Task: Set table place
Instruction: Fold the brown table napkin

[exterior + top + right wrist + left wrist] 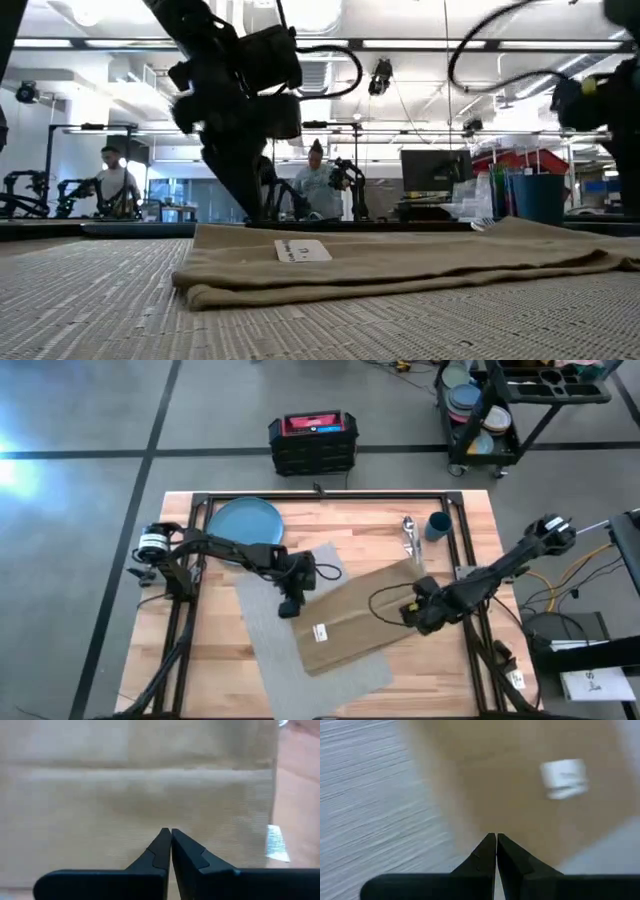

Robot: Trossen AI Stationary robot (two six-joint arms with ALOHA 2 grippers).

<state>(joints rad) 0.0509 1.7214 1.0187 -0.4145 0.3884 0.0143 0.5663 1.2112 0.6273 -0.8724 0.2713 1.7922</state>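
Overhead only: blue plate (245, 520), cup (438, 525), spoon (409, 528).

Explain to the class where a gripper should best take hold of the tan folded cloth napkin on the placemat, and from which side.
Probably at a free corner or edge of the tan folded cloth napkin, coming from above. It lies flat across the grey woven placemat, so only its thin edges offer a pinch. The folded edge nearest the low camera is thickest. Both the left gripper and right gripper are shut above it.

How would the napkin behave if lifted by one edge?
The napkin would probably sag and unfold: it is soft cloth folded in layers, with rounded, slumped folds in the low view. Probably light. Pushed, it may bunch on the woven placemat.
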